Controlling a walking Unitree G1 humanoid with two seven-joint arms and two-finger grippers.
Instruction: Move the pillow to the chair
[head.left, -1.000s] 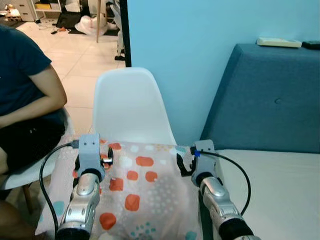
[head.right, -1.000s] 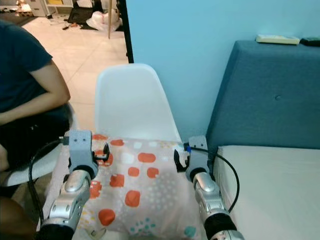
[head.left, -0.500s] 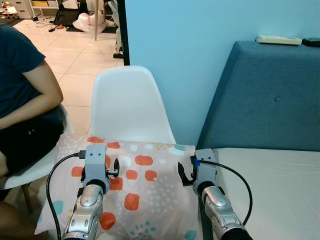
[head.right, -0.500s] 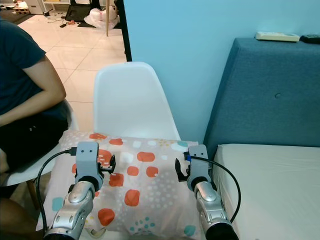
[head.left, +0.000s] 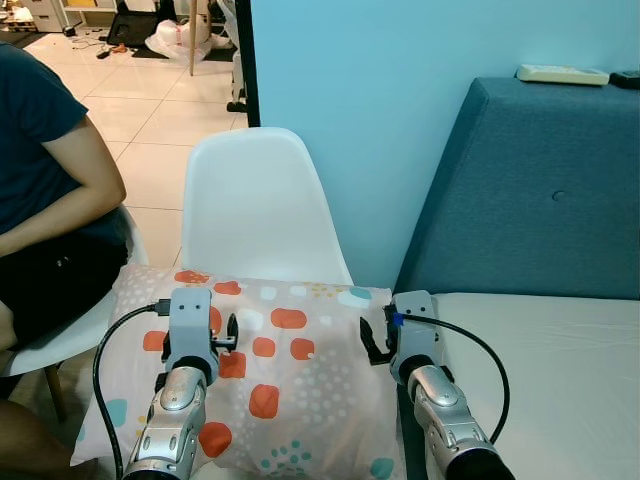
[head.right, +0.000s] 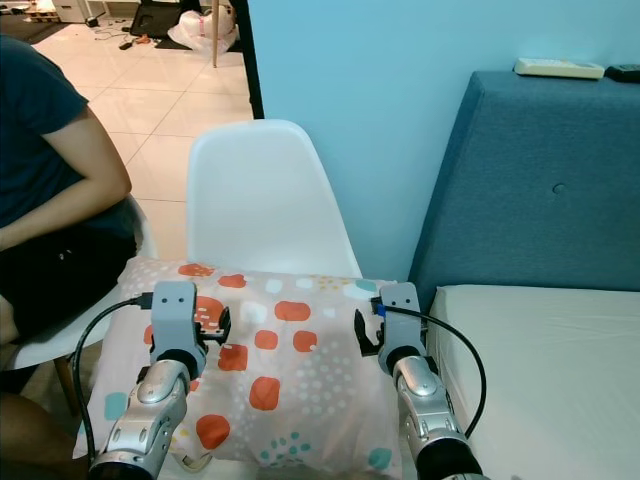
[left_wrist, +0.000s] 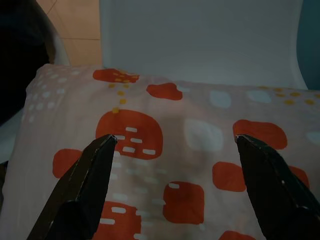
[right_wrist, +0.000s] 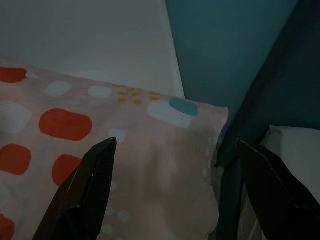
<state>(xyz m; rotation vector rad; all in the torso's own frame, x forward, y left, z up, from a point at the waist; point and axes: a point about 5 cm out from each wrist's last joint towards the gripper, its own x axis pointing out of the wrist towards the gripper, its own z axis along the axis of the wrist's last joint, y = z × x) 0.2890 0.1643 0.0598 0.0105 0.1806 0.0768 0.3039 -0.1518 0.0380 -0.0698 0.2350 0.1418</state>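
The pillow (head.left: 290, 370), pale pink with red, white and teal patches, lies flat on the seat of the white chair (head.left: 255, 215), its far edge against the backrest. My left gripper (head.left: 215, 335) hovers over the pillow's left half, open; in the left wrist view its fingertips (left_wrist: 107, 142) stand wide apart above the fabric (left_wrist: 170, 165). Over the pillow's right edge, my right gripper (head.left: 372, 340) is open too. The right wrist view has the pillow's far right corner (right_wrist: 125, 145) between that gripper's spread fingers (right_wrist: 102, 150).
A person (head.left: 50, 200) in a dark shirt sits on another white chair at the left, close to the pillow's left corner. A blue upholstered headboard (head.left: 530, 200) and white mattress (head.left: 560, 370) stand at the right, a remote (head.left: 562, 74) on top. A blue wall rises behind.
The pillow has settled flat and spread out on the seat, its left corner now showing. Both grippers have drawn back toward me and a little lower.
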